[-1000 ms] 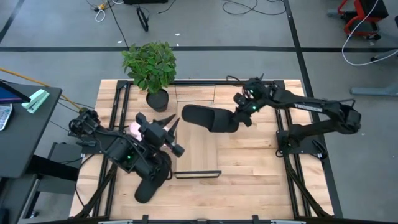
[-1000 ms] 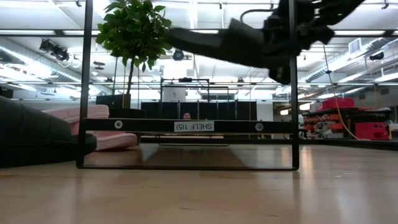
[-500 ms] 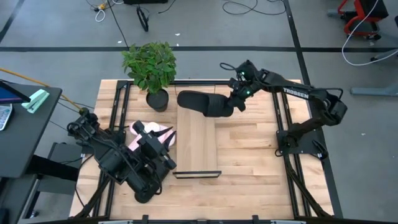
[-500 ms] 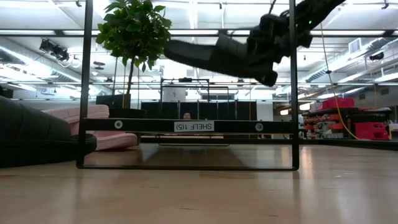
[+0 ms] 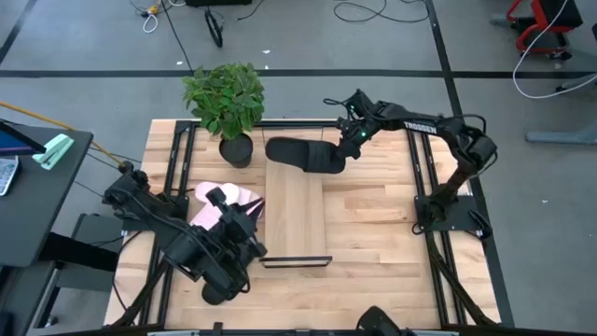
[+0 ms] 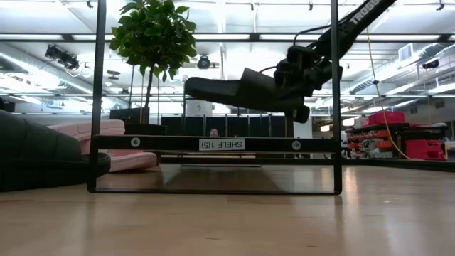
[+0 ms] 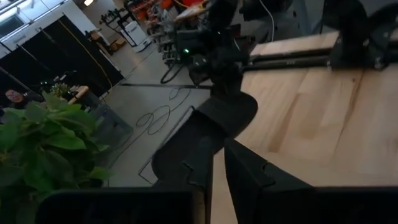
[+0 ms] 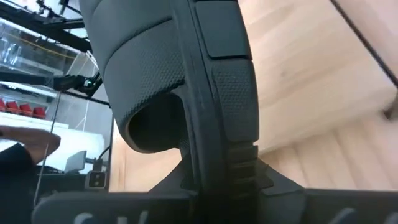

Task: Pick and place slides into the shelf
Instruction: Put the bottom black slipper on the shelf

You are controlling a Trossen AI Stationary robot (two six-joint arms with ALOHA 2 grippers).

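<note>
Black slide [image 5: 300,153], pinched in the right hand [image 5: 343,149], hangs over the shelf [image 5: 296,219].

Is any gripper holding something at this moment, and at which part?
The right gripper holds a black slide by one end, above the shelf. The left gripper holds nothing.

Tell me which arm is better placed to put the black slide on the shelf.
The right. Its gripper holds the black slide above the far end of the shelf, while the left gripper is beside the pink slides.
</note>
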